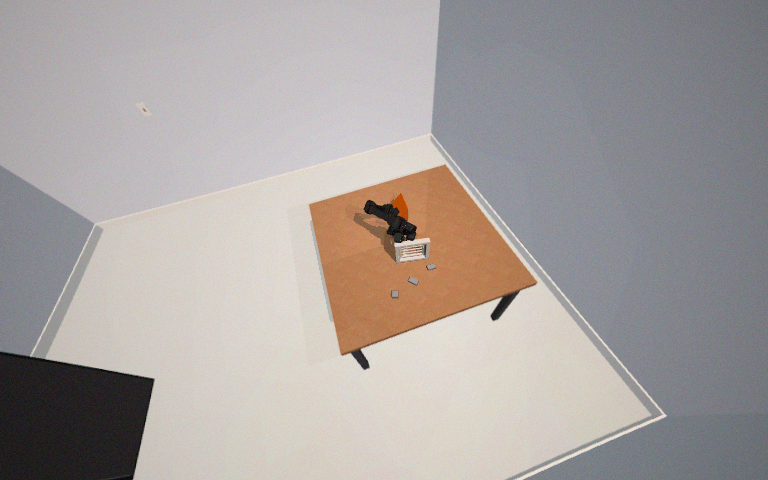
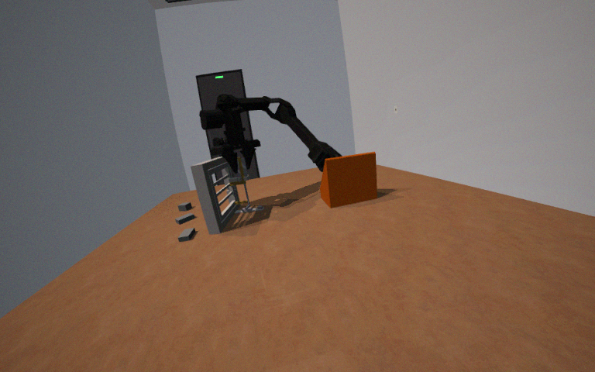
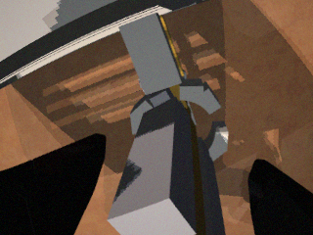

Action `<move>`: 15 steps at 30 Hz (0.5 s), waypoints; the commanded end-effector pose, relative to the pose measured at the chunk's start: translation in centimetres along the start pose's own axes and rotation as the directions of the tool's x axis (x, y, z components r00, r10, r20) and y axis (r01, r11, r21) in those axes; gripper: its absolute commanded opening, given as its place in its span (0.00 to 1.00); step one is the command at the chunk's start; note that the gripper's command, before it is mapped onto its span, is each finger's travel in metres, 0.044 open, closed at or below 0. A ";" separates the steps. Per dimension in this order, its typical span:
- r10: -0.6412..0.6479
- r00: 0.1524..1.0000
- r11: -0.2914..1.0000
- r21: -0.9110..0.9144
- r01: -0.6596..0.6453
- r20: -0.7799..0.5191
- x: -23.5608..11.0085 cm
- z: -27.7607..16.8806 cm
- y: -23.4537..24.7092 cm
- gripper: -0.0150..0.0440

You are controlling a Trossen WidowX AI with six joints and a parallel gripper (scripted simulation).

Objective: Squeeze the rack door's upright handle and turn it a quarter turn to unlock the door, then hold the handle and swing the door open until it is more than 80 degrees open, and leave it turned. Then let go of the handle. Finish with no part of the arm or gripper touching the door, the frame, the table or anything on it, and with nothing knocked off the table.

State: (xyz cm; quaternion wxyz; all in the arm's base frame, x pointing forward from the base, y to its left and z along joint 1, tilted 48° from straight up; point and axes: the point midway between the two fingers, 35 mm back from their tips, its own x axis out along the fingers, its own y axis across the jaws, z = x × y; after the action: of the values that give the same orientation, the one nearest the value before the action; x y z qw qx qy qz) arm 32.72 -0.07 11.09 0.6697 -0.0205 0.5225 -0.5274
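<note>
The rack's light grey frame (image 1: 397,253) (image 2: 205,197) stands upright on the table (image 1: 470,249) (image 2: 307,284). The slatted door (image 1: 411,255) (image 2: 221,191) appears to lie in the frame, closed or nearly so. The upright grey handle (image 2: 240,165) (image 3: 149,164), with a dark yellow strip, stands out on the arm's side of the door. My gripper (image 1: 404,237) (image 2: 242,169) (image 3: 180,159) points down and is open, with one finger on each side of the handle's upper part. Gaps show between the fingers and the handle in the wrist view. The handle's exact turn is hard to tell.
An orange wedge (image 1: 400,207) (image 2: 351,180) stands beside the arm's base. Three small grey blocks lie on the table on the far side of the frame from the arm: one block (image 1: 431,266), a second block (image 1: 413,280) and a third block (image 1: 394,294).
</note>
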 end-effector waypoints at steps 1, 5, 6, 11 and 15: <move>-0.001 1.000 0.982 -0.188 0.002 0.004 0.0 0.0 0.0 0.74; -0.002 1.000 0.926 -0.378 0.003 0.004 0.0 0.0 0.0 0.74; -0.002 1.000 0.906 -0.423 0.003 0.004 0.0 0.0 0.0 0.74; -0.002 1.000 0.775 -0.632 0.004 0.004 0.0 0.0 0.0 0.74; -0.002 1.000 0.635 -0.773 0.004 0.004 0.0 0.0 0.0 0.74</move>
State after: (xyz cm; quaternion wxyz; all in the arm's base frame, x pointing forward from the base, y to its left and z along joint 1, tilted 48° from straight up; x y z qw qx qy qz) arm 32.73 -0.08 11.08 0.6165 -0.2624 0.6783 -0.3018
